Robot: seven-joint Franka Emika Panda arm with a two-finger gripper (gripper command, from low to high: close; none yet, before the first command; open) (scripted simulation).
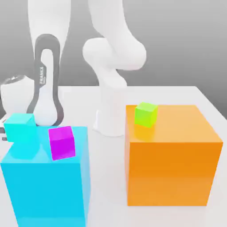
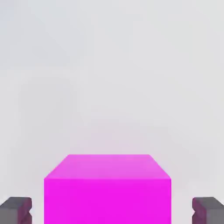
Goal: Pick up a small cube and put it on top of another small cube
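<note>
A small magenta cube [image 2: 107, 188] lies on a white surface in the hand view. My gripper [image 2: 111, 211] straddles it and stands open. One dark fingertip [image 2: 15, 211] sits on either side of the cube, each with a clear gap to the cube's face. In the exterior view, a small magenta cube [image 1: 62, 142] rests on top of the big cyan block [image 1: 44, 186], near its front right corner. Nothing touches that cube.
A small cyan cube [image 1: 20, 128] sits on the cyan block's far left corner. A small lime-green cube [image 1: 146, 114] rests on the big orange block [image 1: 170, 155] at the exterior view's right. The white arm's base [image 1: 111, 111] stands behind, between the two blocks.
</note>
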